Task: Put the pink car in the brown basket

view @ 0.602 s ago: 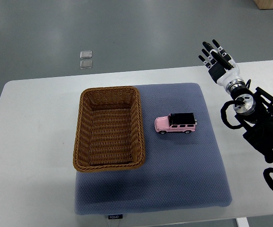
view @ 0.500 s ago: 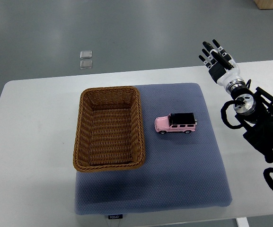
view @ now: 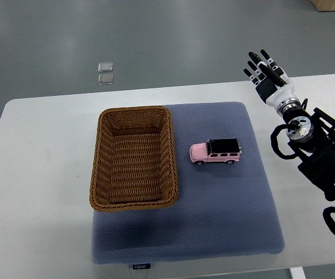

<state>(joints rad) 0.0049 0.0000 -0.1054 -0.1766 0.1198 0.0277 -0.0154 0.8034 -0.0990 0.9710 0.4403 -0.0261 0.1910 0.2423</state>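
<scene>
The pink car (view: 216,152) sits on the blue mat (view: 213,226), just right of the brown basket (view: 133,158) and outside it. The right hand (view: 267,74) hovers over the worktop's (view: 39,192) far right corner, fingers (view: 254,58) spread and holding nothing, well apart from the car, which lies nearer and to their left.

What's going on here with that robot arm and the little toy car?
Nothing is being handled yet. A small pink toy car with a black roof sits on a blue-grey padded mat spread over a white table. Just to its left on the mat is an empty brown woven wicker basket. The robot's right hand hangs above the table's far right edge with fingers spread, holding nothing and well clear of the car. The left arm is out of view.
</scene>
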